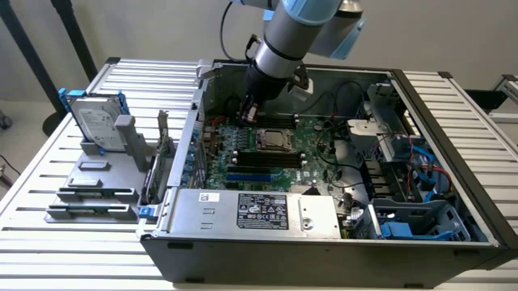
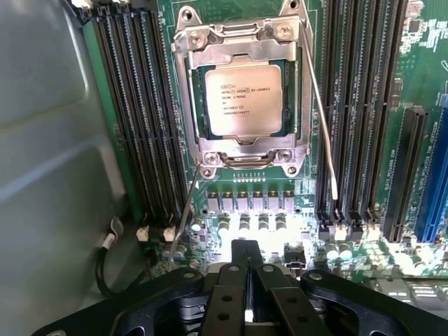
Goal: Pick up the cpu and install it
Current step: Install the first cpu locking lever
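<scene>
One cpu [image 2: 243, 103] lies flat inside the socket [image 2: 187, 91], ringed on all sides by the socket's bright metal frame. It is a small square chip. Its top is a silvery plate with rounded corners, printed with several short lines of dark text, and a darker rim shows between the plate and the frame. A screw head marks each corner of the socket. Two thin wire levers [image 2: 318, 112] slant away from the socket, one on either side. Black memory slots [image 2: 136, 105] run in parallel rows on both flanks of the socket, all mounted on a green board [image 2: 315, 21].

The gripper [image 2: 246, 253] hangs just beside the socket, over a row of small silver components. Its jaws are closed, the fingertips pressed together with nothing between them. It is apart from the cpu; whether the tips touch the board cannot be told. In the exterior view the arm [image 1: 283, 42] reaches down into the open case [image 1: 324, 254] to a point near the socket.
</scene>
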`<move>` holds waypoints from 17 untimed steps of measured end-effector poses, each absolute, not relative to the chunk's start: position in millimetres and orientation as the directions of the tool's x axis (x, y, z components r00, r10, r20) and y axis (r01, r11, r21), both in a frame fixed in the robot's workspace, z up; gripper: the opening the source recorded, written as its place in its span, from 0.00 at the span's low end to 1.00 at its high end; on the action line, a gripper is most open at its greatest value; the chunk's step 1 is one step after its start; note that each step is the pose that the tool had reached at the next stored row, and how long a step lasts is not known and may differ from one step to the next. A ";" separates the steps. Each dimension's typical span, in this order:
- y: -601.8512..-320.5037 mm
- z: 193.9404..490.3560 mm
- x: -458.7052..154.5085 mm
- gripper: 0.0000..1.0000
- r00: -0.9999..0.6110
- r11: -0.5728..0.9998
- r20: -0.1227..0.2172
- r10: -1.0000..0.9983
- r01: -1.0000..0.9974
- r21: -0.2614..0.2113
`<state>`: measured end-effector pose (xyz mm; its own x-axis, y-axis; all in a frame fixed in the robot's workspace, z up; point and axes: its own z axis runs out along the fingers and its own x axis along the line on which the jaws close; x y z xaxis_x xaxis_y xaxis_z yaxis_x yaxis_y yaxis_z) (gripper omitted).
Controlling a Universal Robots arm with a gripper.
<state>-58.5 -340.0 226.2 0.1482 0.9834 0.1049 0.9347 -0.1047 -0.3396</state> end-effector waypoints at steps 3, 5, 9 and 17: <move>-340.0 226.2 -58.5 0.11 0.188 -0.142 0.105 0.977 0.930 -0.340; -340.0 226.2 -58.5 0.11 0.216 -0.169 0.105 0.971 0.925 -0.340; -340.0 226.2 -58.5 0.11 0.271 -0.221 0.105 0.957 0.914 -0.341; -340.0 226.2 -58.7 0.11 0.379 -0.324 0.107 0.919 0.882 -0.342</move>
<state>-58.7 -340.0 226.2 0.3788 0.9193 0.1067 0.8822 -0.3239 -0.3416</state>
